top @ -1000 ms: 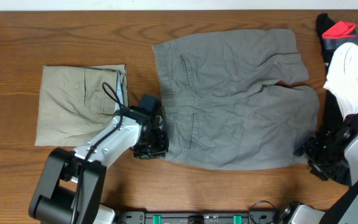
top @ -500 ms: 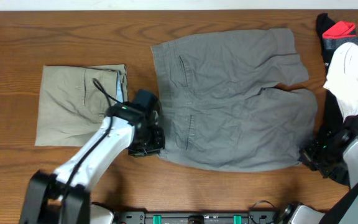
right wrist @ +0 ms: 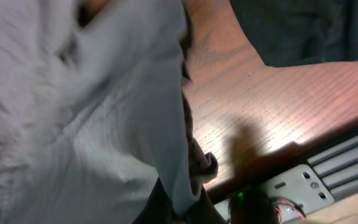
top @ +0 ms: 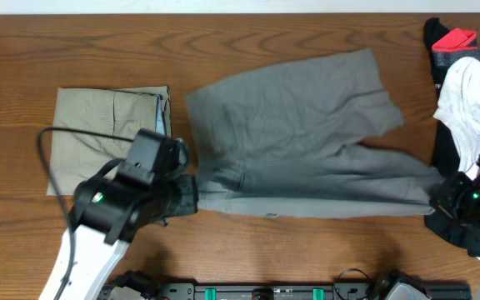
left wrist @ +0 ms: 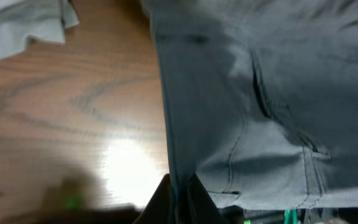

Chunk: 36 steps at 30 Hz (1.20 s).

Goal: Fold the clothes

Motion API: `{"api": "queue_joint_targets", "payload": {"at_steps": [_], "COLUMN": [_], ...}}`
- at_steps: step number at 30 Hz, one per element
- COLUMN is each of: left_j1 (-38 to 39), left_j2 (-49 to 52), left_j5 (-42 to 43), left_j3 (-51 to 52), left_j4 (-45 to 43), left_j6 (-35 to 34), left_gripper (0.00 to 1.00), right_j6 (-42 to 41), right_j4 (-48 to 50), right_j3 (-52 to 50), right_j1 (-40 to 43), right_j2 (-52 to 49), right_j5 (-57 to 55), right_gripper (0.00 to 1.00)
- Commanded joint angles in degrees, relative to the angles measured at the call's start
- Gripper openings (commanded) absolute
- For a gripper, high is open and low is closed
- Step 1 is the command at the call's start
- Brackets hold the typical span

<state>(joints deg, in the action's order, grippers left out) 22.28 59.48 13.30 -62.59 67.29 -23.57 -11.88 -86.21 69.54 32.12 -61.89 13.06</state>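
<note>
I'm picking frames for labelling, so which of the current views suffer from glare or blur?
Overhead: evenly lit, with the grey shorts reasonably sharp. Left wrist: soft overall, with a bright glare patch on the table beside the shorts' edge. Right wrist: the cloth close to the lens is badly blurred, and the table there shows a glare patch with a dark shadow next to it.

Overhead straight down on the table (top: pixel 23 50); both wrist views close on the grey shorts (top: pixel 298 142).
</note>
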Motion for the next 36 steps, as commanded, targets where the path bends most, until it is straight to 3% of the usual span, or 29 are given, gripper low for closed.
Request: {"api": "queue_joint_targets", "payload": {"at_steps": [1, 8, 22, 27, 32, 34, 35, 36], "left_j1": [-0.3, -0.3, -3.1, -5.8, -9.5, -10.6, -11.1, -11.5], "left_j2": [-3.2, -1.1, 25.7, 31.9, 33.8, 33.8, 33.8, 33.8], "left_j5": [-3.0, -9.9, -14.9, -20.3, -21.7, -21.7, -21.7, -21.7], "left_j3": [-4.8, -11.5, -11.5, -11.5, -11.5, -11.5, -11.5, -11.5], "left_j4": [2.8, 3.1, -13.4, -18.6, -17.6, -17.0, -16.9, -16.8], "left_j6": [0.6, 3.9, 11.4, 11.2, 8.5, 8.5, 8.5, 8.5], "left_gripper": [0.06, 0.06, 0.06, 0.06, 0.06, 0.16, 0.29, 0.34], "right_j6": [1.7, -1.9, -4.0, -5.6, -9.6, -9.8, -9.7, -9.7], "right_j4": [-1.8, 6.2, 35.5, 49.5, 56.8, 58.2, 58.8, 59.0], "right_j3": [5.9, 10.2, 10.2, 10.2, 10.2, 10.2, 10.2, 10.2], "right_j1": [-0.7, -4.8, -17.2, -20.7, -22.5, -22.9, -23.0, -23.0], "right_j2": [1.9, -1.4, -29.4, -39.5, -45.7, -47.2, -47.9, -48.1], "right_j5": [0.1, 3.7, 10.9, 14.8, 14.9, 14.8, 14.8, 14.8], "right_gripper": [0.01, 0.01, 0.01, 0.01, 0.02, 0.18, 0.37, 0.48]}}
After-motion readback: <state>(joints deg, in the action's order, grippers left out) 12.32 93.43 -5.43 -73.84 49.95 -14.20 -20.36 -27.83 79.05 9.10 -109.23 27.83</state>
